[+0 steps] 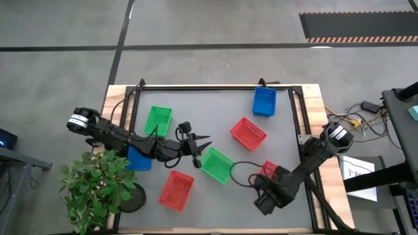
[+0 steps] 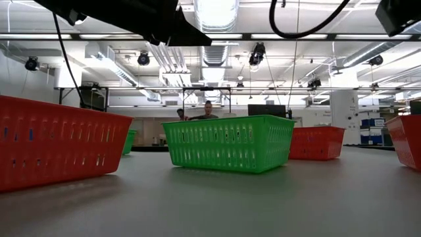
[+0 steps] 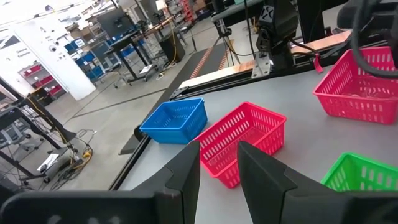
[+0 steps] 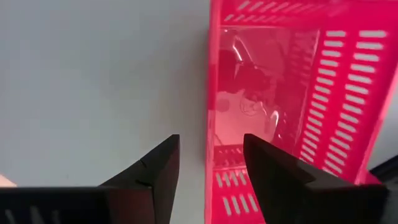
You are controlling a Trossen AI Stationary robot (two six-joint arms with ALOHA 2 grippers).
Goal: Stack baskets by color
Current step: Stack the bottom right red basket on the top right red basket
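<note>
Several lattice baskets stand on the grey table: green ones (image 1: 158,121) (image 1: 217,164), red ones (image 1: 248,132) (image 1: 176,189), a blue one (image 1: 264,101) at the far edge, and a blue one (image 1: 137,158) half under my left arm. A further red basket (image 4: 280,93) sits near the right edge, upright on its base. My right gripper (image 4: 211,149) points down over it, open, one finger on either side of its long side wall (image 4: 210,74), above the rim. My left gripper (image 3: 217,158) hovers open and empty above the table's middle.
A potted plant (image 1: 98,186) stands at the near left corner. A black frame (image 1: 215,87) runs along the table's far edge and sides. Bare table lies between the near red basket and my right arm (image 1: 313,156). Two people stand in the room behind (image 2: 207,112).
</note>
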